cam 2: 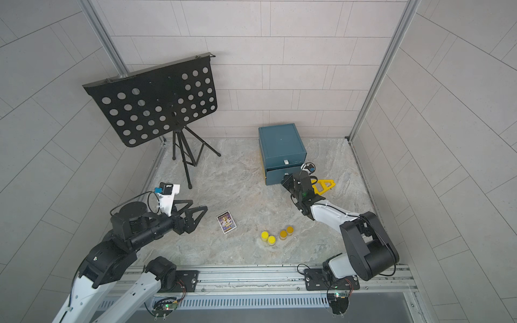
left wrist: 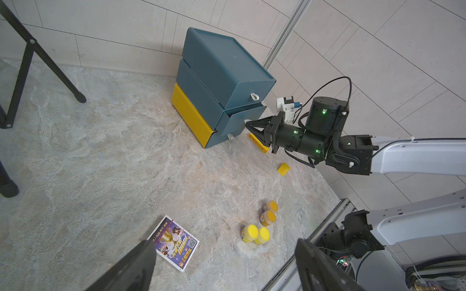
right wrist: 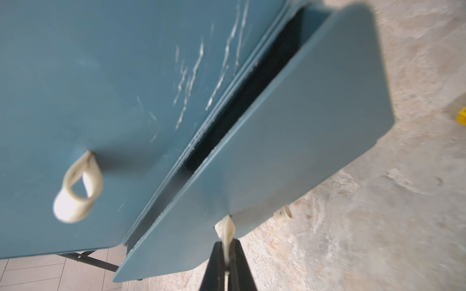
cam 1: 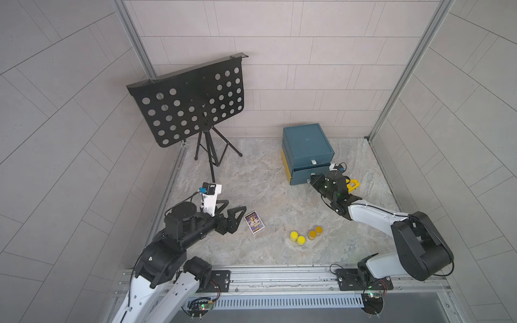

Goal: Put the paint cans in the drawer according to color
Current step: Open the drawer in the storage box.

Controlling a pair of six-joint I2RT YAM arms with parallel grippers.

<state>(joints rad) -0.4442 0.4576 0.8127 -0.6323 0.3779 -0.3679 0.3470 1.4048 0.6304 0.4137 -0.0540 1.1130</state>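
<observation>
The right gripper [right wrist: 227, 263] pinches the white loop [right wrist: 226, 230] on the middle drawer [right wrist: 290, 151]. In a top view, four paint cans [cam 1: 301, 240] sit at its six o'clock, close together.

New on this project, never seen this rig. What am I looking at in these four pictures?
Two robot arms stand on a rail at the table's near edge. Two pictures come from one overhead camera pair; the other two come from a camera on each arm's wrist. On the table: a blue drawer box, two yellow-lidded jars, two orange-lidded jars, a printed card, a black music stand and a yellow plastic piece. No blue jars show. The right tool is shut on the cloth loop of the middle drawer, which stands slightly open. The left tool is open, holds nothing, and hovers beside the card.
</observation>
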